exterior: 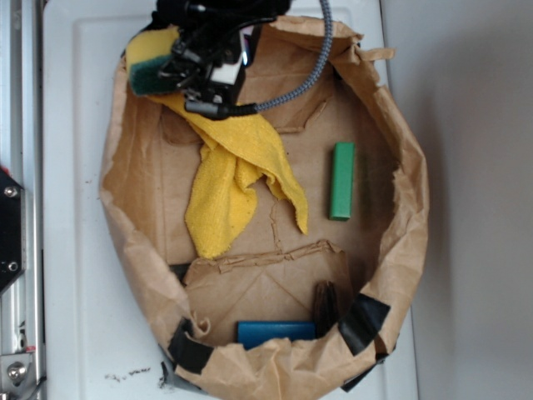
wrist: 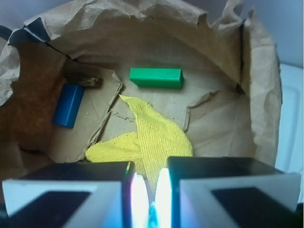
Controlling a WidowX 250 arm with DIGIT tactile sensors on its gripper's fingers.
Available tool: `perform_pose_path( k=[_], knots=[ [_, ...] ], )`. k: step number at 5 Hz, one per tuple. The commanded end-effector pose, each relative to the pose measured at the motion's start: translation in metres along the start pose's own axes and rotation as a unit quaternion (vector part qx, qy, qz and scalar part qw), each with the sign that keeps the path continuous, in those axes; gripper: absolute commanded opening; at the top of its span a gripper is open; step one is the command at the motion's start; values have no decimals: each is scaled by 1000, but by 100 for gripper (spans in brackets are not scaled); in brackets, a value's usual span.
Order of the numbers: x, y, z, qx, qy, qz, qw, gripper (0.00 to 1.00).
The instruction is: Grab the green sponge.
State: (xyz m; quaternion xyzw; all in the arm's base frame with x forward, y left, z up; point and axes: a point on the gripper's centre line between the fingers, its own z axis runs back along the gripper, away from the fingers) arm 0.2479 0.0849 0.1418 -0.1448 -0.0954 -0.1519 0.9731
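The green sponge, yellow foam with a dark green layer, is at the top left over the paper bag's rim, pressed against my gripper. In the wrist view the gripper has its jaws drawn almost together. Only a thin teal-green sliver shows between them, and the rest of the sponge is hidden there. The gripper hangs above the upper end of the yellow cloth.
The brown paper bag has tall crumpled walls. Inside lie the yellow cloth, a slim bright green block, a blue block and a dark brown object. A white tabletop surrounds the bag.
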Motion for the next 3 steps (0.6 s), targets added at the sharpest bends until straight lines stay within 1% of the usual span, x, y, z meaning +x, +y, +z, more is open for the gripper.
perform_pose_path(
  k=[1,3],
  knots=[
    [3,4,27,1,-40,-4,999,0],
    [-3,4,16,4,-69,-18,997,0]
  ],
)
